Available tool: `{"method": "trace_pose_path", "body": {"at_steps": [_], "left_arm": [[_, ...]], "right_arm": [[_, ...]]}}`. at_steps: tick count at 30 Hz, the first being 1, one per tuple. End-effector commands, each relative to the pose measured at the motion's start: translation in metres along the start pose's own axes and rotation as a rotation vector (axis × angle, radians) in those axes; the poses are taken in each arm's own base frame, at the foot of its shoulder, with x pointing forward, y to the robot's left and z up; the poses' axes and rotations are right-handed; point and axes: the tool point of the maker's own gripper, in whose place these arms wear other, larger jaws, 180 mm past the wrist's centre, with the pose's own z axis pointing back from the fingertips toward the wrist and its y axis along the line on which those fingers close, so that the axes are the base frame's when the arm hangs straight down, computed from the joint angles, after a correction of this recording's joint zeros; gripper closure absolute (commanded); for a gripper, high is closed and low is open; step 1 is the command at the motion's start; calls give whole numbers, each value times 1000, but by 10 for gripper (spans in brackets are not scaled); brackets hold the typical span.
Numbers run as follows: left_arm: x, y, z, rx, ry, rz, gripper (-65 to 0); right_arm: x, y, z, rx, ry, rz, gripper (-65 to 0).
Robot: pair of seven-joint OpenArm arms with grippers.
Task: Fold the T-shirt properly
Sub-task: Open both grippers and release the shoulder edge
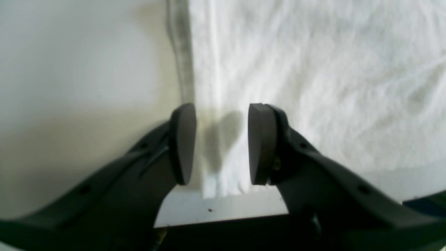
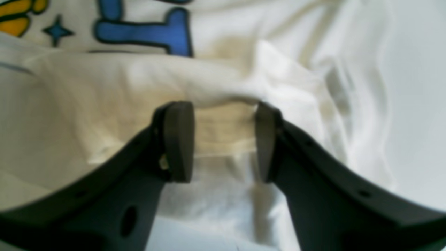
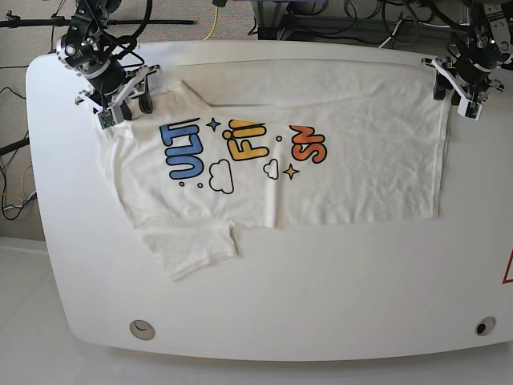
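The white T-shirt (image 3: 321, 176) lies spread across the white counter (image 3: 321, 297), partly folded lengthwise: its far half is doubled over so that only some of the printed blue, yellow and orange letters (image 3: 240, 148) show along the fold, with clouds and stars beside them. One short sleeve (image 3: 192, 250) sticks out toward the near edge of the counter, and the hem runs down the side where the left arm works. The left end effector (image 1: 222, 143) sits at the far hem corner of the shirt; in its wrist view the two dark pads (image 1: 183, 143) stand apart with the shirt's edge lying on the counter between them, not pinched, so it is open. The right end effector (image 2: 224, 141) is at the far shoulder end of the shirt, near the blue letters (image 2: 146, 31); in its wrist view a bunched ridge of cloth (image 2: 223, 129) spans the gap between the pads, which seem to touch the fabric on both sides, yet whether they grip it or merely straddle it cannot be told.
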Motion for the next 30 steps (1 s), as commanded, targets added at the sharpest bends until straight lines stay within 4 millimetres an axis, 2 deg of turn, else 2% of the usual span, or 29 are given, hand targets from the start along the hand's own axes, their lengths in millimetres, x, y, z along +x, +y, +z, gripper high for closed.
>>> {"method": "trace_pose_path", "body": {"at_steps": [1,5,13,15,18,30], "left_arm": [[7,8,2,17,-23,-8,-227],[13,6,5,21,-40,-24,-229],[14,5,4,25,-43,-32,-232],[14,1,3,24,-47,-37,-233],[13,-2,2,23,-49,-40,-235],[6,-9,-1,2,-39,-2,-235]], "right_arm": [[12,-4,2,-3,-38,14,-179],[12,2,-1,14,-34,19,-120],[11,4,-3,24,-29,16,-88],[5,6,-2,25,-17,13,-34],[3,8,-1,27,-13,12,-5],[-14,9,3,26,26,-9,0]]}}
